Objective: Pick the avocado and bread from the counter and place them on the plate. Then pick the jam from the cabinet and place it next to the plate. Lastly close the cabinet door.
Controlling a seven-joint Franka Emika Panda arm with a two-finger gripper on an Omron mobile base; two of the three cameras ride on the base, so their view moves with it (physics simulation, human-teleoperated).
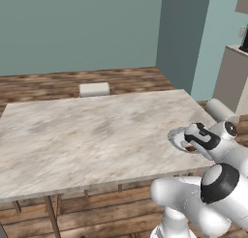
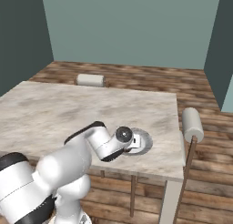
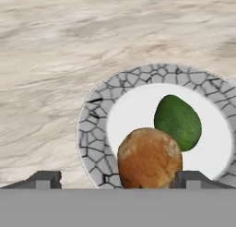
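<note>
Hand view, bread (image 3: 150,158) and avocado (image 3: 178,122) on plate (image 3: 94,129), gripper (image 3: 120,179) spread wide, right base view hides both foods

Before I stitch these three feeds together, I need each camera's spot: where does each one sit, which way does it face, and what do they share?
Left base view: behind the arm to its left, looking forward and down over the counter; the white arm rises at lower right.
Right base view: behind to its right, looking over the same counter, with the arm at lower left.
Hand view: on the hand, looking down at the plate holding the bread and avocado; the open fingers show at the bottom.
Shared: all three show the counter and the plate.
</note>
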